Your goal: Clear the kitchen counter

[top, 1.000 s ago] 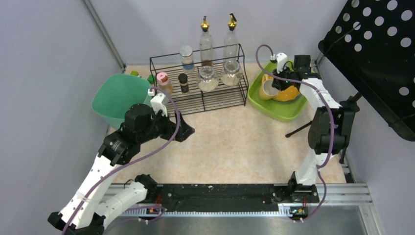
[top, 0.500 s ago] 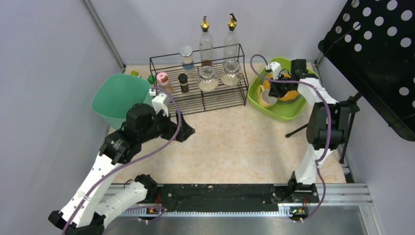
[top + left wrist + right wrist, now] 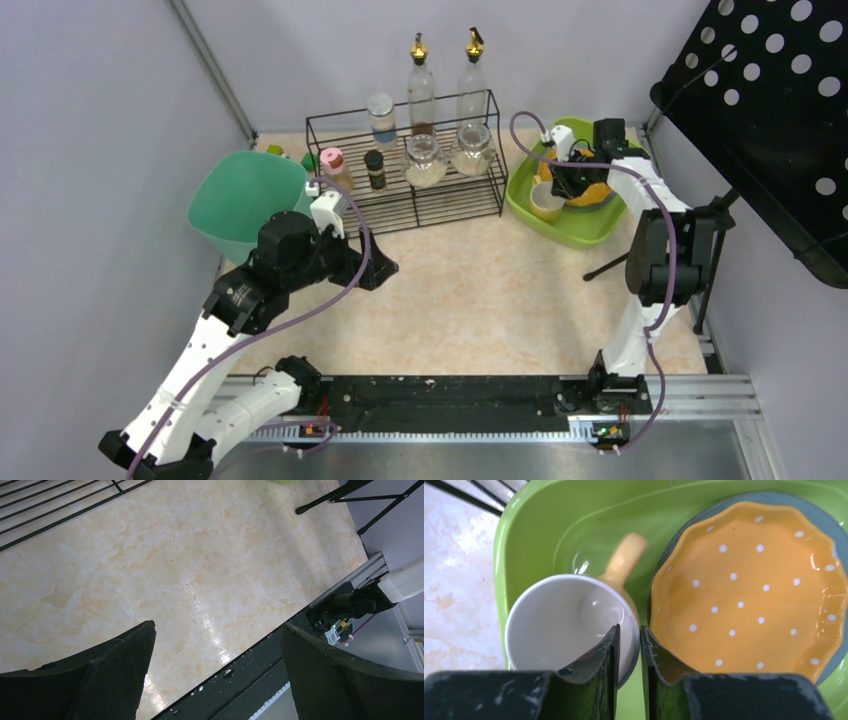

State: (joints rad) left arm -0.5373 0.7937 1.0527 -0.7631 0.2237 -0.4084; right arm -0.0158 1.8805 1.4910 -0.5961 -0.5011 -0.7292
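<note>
Beige, marble-patterned kitchen counter (image 3: pixel 480 300) is filling the middle of your overhead view, running from the black rail (image 3: pixel 450 395) at the bottom edge up to the back wall. At upper centre of the frame, a black wire rack (image 3: pixel 440 205) is holding glass jars (image 3: pixel 424 160), small spice shakers (image 3: pixel 375 170) and two tall bottles (image 3: pixel 421 90). A teal bin (image 3: pixel 245 200) is sitting just left of the rack, and a lime-green tub (image 3: pixel 560 228) is sitting at upper right. A black perforated panel (image 3: pixel 770 100) is looming over the right edge, and a thin black stand leg (image 3: pixel 610 265) is reaching onto the counter just below the tub.

Your right arm is covering much of the tub from above, so its contents are showing best in the right wrist view. There, a yellow mug (image 3: pixel 559 625) with a white inside is standing upright at lower left, just beside an orange white-dotted plate (image 3: pixel 744 585). That plate is lying on a blue-grey plate (image 3: pixel 769 496), whose right side is running out of frame. Green items (image 3: pixel 275 150) behind the bin are too small to name.

Your right gripper (image 3: pixel 629 628) is reaching down at the mug, one finger inside the cup and one outside, with the rim passing through the narrow slot between them. Whether they are pressing on it, you cannot tell. Your left gripper (image 3: pixel 217 627) is hovering over bare counter at centre left, its jaws spread wide and carrying nothing.
</note>
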